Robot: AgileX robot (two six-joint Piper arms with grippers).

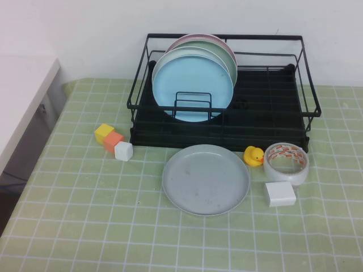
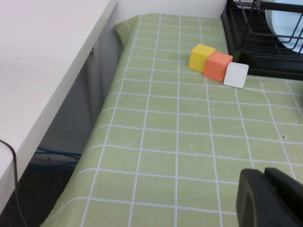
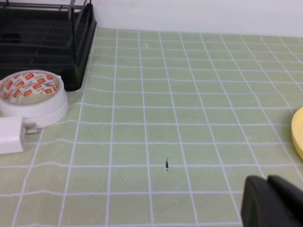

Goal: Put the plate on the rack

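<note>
1. The left gripper (image 2: 270, 198) shows only as a dark tip at the edge of the left wrist view, high over the green checked cloth (image 1: 85, 215). Its two fingers lie pressed together with only a thin seam between them, and they pinch nothing.
2. Ahead of the left gripper, well apart from it, a yellow block (image 2: 201, 56), an orange block (image 2: 217, 65) and a white block (image 2: 236, 74) sit touching in a row, just beside a corner of the rack (image 2: 251, 47).
3. The right gripper (image 3: 274, 201) also shows only as a dark tip, high over bare cloth. Its fingers meet at a thin seam and hold nothing.
4. Ahead of the right gripper, well apart, lie a roll of tape (image 3: 31, 97) and a white charger (image 3: 12, 135), touching each other, the tape just beside the rack's base.
5. Neither gripper appears in the high view.
6. The plate (image 1: 206, 179) lies flat on the cloth just in front of the rack (image 1: 272, 107), not in it, and apart from both grippers.
7. In the rack a light blue plate (image 1: 191, 85) stands upright in front of other plates.
8. A yellow duck (image 1: 253, 156) sits between the plate and the tape.
</note>
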